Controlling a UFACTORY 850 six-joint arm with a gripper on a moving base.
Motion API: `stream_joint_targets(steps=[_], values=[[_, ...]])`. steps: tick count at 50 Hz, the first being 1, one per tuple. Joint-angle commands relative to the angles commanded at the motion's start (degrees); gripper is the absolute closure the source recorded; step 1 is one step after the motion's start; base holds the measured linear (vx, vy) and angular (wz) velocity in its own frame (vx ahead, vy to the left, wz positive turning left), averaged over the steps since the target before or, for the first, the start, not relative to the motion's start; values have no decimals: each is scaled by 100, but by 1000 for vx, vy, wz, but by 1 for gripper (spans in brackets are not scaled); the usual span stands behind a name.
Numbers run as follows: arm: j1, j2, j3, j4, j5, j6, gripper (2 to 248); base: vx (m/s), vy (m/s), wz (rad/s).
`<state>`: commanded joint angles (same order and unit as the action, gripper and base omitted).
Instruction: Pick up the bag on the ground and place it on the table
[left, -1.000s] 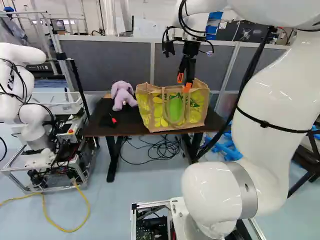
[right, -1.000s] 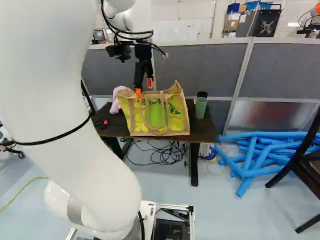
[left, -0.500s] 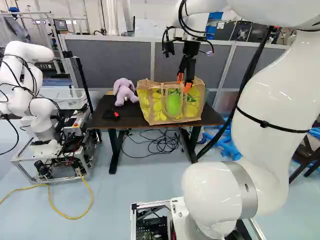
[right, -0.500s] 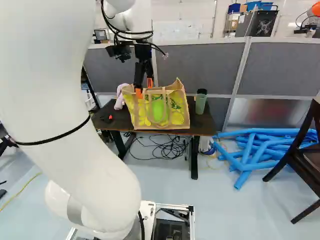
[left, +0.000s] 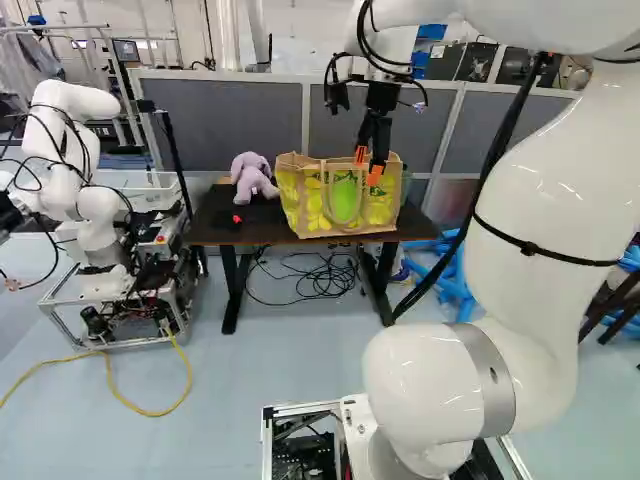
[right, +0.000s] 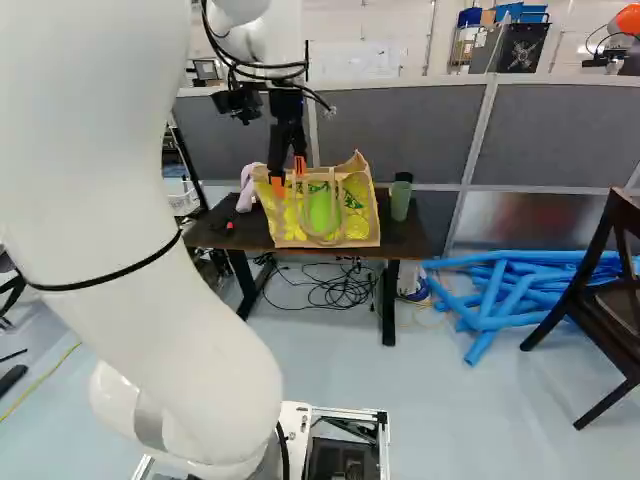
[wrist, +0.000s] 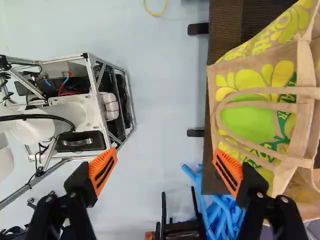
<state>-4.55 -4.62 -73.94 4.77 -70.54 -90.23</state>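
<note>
Claw (left: 367, 166): wide open, fingers well apart, nothing pinched. Orange pads (wrist: 103, 170) are chunky ribbed wedges with dark slots.
Bag (wrist: 251, 122): right beside one of my fingers, standing on the table. Can't tell if they touch. Tan, woven-looking, boxy, kinda creased up top.
Bag print: big yellow petals plus a smooth green oval.
Handles (wrist: 280, 90): floppy tan fabric loops, draped down the side near that same finger.
Table (left: 212, 222): lower than my claw, flat dark brown top, straight edges.
Plush (left: 250, 172): soft-looking lilac lump on the table, left of my claw in the left base view.
Tumbler (right: 400, 200): green cylinder, dark lid, right of my claw in the right base view.
</note>
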Motion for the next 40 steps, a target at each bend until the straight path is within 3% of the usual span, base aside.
stream_joint_targets(steps=[40], values=[[0, 0, 0, 0, 0, 0, 3, -63, 0, 7]])
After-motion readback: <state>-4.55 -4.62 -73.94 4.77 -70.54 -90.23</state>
